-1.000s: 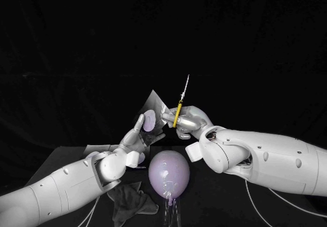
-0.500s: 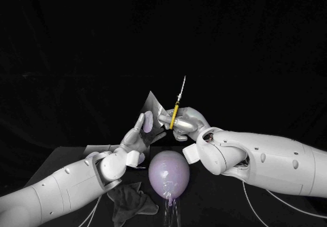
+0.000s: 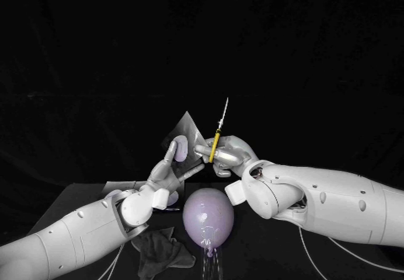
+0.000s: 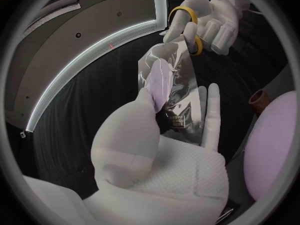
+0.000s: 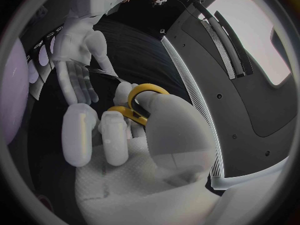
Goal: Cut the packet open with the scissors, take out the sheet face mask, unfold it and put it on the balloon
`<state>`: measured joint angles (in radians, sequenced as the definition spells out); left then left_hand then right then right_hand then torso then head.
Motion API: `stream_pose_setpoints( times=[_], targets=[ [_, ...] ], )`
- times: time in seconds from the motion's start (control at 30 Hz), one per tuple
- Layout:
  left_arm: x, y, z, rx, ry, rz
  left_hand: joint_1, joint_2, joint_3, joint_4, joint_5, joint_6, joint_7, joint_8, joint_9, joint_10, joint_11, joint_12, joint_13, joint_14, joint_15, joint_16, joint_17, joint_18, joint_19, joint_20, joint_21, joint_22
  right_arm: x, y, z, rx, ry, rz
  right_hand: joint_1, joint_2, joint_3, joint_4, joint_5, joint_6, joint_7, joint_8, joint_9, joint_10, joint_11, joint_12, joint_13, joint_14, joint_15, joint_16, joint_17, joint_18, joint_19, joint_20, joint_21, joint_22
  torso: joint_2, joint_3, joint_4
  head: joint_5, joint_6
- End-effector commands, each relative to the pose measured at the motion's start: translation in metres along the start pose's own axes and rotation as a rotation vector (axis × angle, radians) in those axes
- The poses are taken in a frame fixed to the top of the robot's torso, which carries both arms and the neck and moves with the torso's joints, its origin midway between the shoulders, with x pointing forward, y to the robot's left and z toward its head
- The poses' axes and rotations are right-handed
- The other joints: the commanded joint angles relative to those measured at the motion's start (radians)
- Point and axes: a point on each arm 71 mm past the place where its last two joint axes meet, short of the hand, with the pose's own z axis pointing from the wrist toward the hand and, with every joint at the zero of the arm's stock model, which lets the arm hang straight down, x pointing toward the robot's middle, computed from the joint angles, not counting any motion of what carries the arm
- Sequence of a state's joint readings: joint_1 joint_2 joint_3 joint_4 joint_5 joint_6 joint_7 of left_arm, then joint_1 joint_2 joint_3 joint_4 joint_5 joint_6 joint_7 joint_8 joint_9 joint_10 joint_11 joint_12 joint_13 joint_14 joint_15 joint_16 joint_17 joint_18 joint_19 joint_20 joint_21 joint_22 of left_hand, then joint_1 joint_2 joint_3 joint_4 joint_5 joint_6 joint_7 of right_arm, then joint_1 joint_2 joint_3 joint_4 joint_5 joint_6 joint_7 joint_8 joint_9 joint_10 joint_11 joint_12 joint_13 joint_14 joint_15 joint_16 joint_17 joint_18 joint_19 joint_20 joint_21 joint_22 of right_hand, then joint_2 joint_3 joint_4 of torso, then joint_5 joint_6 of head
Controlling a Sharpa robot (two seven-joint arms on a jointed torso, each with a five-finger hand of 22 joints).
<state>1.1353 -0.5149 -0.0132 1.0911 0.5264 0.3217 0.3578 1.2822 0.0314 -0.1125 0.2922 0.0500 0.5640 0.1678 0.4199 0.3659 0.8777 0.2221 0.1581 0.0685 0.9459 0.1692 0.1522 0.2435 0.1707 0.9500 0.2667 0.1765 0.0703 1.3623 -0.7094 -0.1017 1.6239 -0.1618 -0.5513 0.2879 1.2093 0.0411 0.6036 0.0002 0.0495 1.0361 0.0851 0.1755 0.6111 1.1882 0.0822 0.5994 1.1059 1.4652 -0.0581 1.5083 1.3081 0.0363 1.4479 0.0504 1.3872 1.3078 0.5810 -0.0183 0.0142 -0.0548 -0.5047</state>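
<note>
Balloon (image 3: 208, 217), pale purple and the biggest of the task's things, stands on the dark tabletop (image 3: 84, 195) right below both raised hands, probably so the mask has a short way down later. A dark crumpled cloth (image 3: 164, 252) lies just beside it on the left arm's side.

Above, the right hand's fingertips pinch the packet (image 3: 187, 135) by its edge, with the left hand part open around it. That holds it upright in the air with its top edge free for cutting. The right hand (image 3: 227, 153) is closed on the scissors (image 3: 219, 129), with fingers through the yellow loops and the blades pointing up just beside the packet's near edge. I cannot tell whether the blades are parted or whether they touch the foil.

No cut shows on the packet, so I judge the opening step is not yet done. There is open room above and behind both hands, but little between them.
</note>
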Motion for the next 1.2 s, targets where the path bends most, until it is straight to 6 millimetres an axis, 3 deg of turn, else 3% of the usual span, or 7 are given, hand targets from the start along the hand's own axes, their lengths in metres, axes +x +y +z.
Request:
stream_pose_setpoints(
  times=[0.03, 0.3, 0.4, 0.53, 0.67, 0.83, 1.2],
  targets=[
    [0.009, 0.0, 0.0, 0.0, 0.102, -0.043, 0.001, 0.019, -0.013, 0.0, -0.002, 0.016, 0.116, 0.012, 0.002, 0.018, -0.003, 0.007, 0.0, 0.017, -0.004, 0.009, 0.003, 0.016, 0.018, -0.003, 0.006, -0.002, -0.001, -0.001, 0.0, -0.009, 0.012, 0.001, 0.001, 0.009, 0.07, -0.055, 0.0, 0.005, 0.001, 0.005, 0.001, 0.313, -0.082, 0.573, 0.001, 0.075, -0.005, 0.003, 0.108, 0.012, 0.004, -0.003, 0.0, 0.143, 0.0, 0.0008, -0.0002, 0.001, 0.001],
    [0.007, -0.003, -0.003, 0.021, 0.106, -0.028, 0.045, 0.021, -0.042, -0.003, -0.002, 0.059, 0.095, 0.029, -0.004, 0.054, -0.017, 0.0, -0.001, 0.015, -0.01, 0.0, -0.001, 0.015, 0.025, -0.008, -0.01, -0.007, -0.017, -0.006, 0.0, 0.008, -0.026, -0.009, -0.001, 0.01, 0.072, -0.057, 0.0, 0.004, 0.001, 0.005, 0.002, 0.312, -0.082, 0.571, -0.001, 0.076, -0.005, 0.004, 0.11, 0.012, 0.003, -0.003, -0.001, 0.142, 0.0, 0.0009, -0.0008, 0.004, -0.003],
    [0.005, -0.006, -0.004, 0.029, 0.093, -0.008, 0.096, 0.024, -0.062, -0.007, -0.001, 0.087, 0.084, 0.027, -0.015, 0.085, -0.023, -0.007, -0.002, -0.012, -0.007, -0.022, -0.01, 0.014, 0.007, -0.002, -0.031, -0.006, -0.026, -0.008, -0.001, 0.014, -0.047, -0.015, -0.001, 0.01, 0.072, -0.057, 0.0, 0.004, 0.001, 0.005, 0.002, 0.312, -0.082, 0.571, -0.001, 0.076, -0.005, 0.004, 0.11, 0.012, 0.003, -0.003, -0.001, 0.142, 0.0, 0.0016, -0.0001, 0.004, -0.004],
    [0.002, -0.008, -0.005, 0.035, 0.079, 0.014, 0.139, 0.027, -0.066, -0.015, -0.001, 0.093, 0.083, 0.02, -0.024, 0.091, -0.023, -0.017, -0.003, -0.018, -0.006, -0.029, -0.014, 0.015, 0.003, 0.001, -0.04, -0.006, -0.032, -0.009, -0.003, 0.018, -0.061, -0.02, -0.001, 0.01, 0.073, -0.058, 0.0, 0.004, 0.001, 0.005, 0.002, 0.312, -0.082, 0.57, -0.002, 0.076, -0.005, 0.004, 0.111, 0.012, 0.003, -0.003, -0.001, 0.142, 0.0, 0.0019, -0.001, 0.004, -0.004],
    [0.001, -0.008, -0.005, 0.033, 0.072, 0.037, 0.235, 0.032, -0.056, -0.046, -0.001, 0.102, 0.08, 0.01, -0.039, 0.091, -0.022, -0.039, -0.003, -0.021, -0.004, -0.037, -0.018, 0.015, -0.01, 0.006, -0.054, -0.005, -0.035, -0.01, -0.004, 0.022, -0.066, -0.022, -0.001, 0.01, 0.073, -0.058, 0.0, 0.004, 0.001, 0.005, 0.002, 0.312, -0.082, 0.57, -0.002, 0.076, -0.005, 0.004, 0.111, 0.012, 0.003, -0.003, -0.001, 0.142, 0.0, 0.0021, -0.001, 0.005, -0.006],
    [0.002, -0.006, -0.005, 0.015, 0.075, 0.064, 0.296, 0.032, -0.044, -0.071, -0.001, 0.11, 0.078, 0.004, -0.047, 0.091, -0.025, -0.051, -0.004, -0.014, -0.005, -0.037, -0.018, 0.014, -0.017, 0.008, -0.061, -0.006, -0.038, -0.011, -0.004, 0.027, -0.072, -0.024, -0.002, 0.009, 0.074, -0.059, 0.0, 0.004, 0.001, 0.005, 0.002, 0.312, -0.082, 0.569, -0.003, 0.076, -0.005, 0.005, 0.113, 0.013, 0.003, -0.003, -0.002, 0.142, 0.0, 0.0012, 0.0003, 0.004, -0.007],
    [0.006, -0.001, -0.003, -0.024, 0.095, 0.083, 0.343, 0.031, -0.039, -0.083, -0.001, 0.107, 0.086, -0.016, -0.066, 0.081, -0.019, -0.074, -0.005, -0.007, -0.004, -0.039, -0.02, 0.015, -0.01, 0.006, -0.061, -0.003, -0.037, -0.013, -0.002, 0.039, -0.066, -0.023, -0.002, 0.009, 0.074, -0.06, 0.0, 0.004, 0.001, 0.005, 0.003, 0.312, -0.082, 0.569, -0.003, 0.076, -0.005, 0.005, 0.114, 0.013, 0.003, -0.003, -0.002, 0.142, 0.0, 0.0005, 0.0008, 0.007, -0.011]
  ],
)
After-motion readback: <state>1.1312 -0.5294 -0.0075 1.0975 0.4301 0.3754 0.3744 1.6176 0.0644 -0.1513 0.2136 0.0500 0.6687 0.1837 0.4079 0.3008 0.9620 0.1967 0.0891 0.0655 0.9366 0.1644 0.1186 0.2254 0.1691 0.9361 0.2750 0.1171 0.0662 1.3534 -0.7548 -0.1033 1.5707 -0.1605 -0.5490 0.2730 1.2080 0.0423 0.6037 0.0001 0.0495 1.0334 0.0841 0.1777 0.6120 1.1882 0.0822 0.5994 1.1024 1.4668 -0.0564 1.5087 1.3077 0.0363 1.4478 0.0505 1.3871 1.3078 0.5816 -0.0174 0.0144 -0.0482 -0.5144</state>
